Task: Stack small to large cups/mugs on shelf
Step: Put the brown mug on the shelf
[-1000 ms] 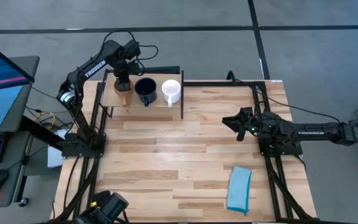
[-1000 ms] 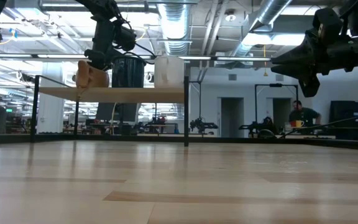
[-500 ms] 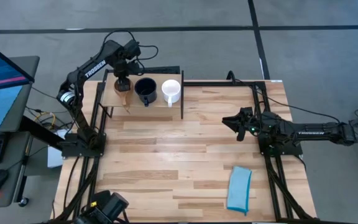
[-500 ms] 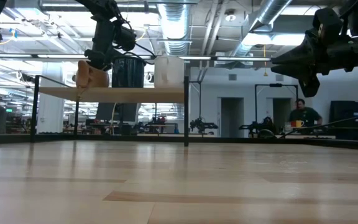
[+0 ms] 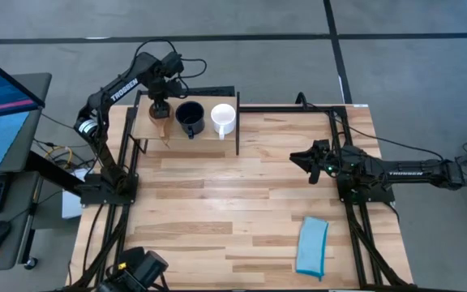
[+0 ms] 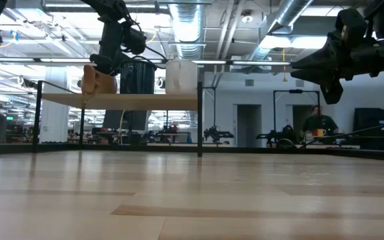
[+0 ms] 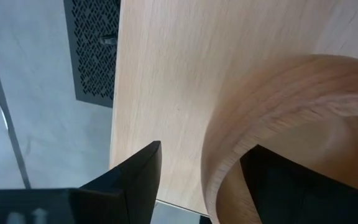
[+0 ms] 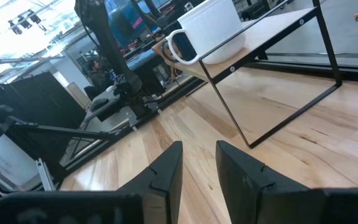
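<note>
Plank worktop (image 5: 217, 203) carries the shelf (image 5: 148, 130); left pincer (image 5: 161, 104) spread astride wooden cup (image 7: 291, 124); right pincer (image 5: 300, 158) spread; ducted ceiling (image 6: 199, 20).

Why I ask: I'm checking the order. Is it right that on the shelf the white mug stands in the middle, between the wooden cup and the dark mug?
Not quite. The high view shows the dark mug in the middle of the shelf, between the wooden cup and the white mug.

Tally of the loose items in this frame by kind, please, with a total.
Cups/mugs on the shelf: 3 (wooden cup, dark mug, white mug)
Folded blue cloth on the tabletop: 1
Total: 4
</note>
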`<state>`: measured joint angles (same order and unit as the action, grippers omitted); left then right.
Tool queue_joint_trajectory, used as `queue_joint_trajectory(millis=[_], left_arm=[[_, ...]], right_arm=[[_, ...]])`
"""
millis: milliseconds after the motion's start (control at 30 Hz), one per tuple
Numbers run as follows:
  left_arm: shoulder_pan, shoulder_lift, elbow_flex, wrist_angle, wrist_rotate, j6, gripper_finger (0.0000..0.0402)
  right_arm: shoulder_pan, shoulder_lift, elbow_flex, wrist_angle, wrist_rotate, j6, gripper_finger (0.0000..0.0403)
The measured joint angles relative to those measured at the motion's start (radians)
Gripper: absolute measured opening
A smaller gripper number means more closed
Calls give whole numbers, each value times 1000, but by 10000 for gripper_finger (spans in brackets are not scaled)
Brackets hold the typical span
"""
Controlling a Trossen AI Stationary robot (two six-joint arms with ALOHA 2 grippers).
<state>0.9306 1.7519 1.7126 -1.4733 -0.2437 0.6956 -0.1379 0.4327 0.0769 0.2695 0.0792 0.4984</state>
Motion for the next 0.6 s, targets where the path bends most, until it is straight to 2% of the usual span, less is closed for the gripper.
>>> queue_joint_trajectory(millis=[600], left_arm=[[0,0,19,-30,9,-2,209]], right_arm=[[0,0,0,0,0,0,118]])
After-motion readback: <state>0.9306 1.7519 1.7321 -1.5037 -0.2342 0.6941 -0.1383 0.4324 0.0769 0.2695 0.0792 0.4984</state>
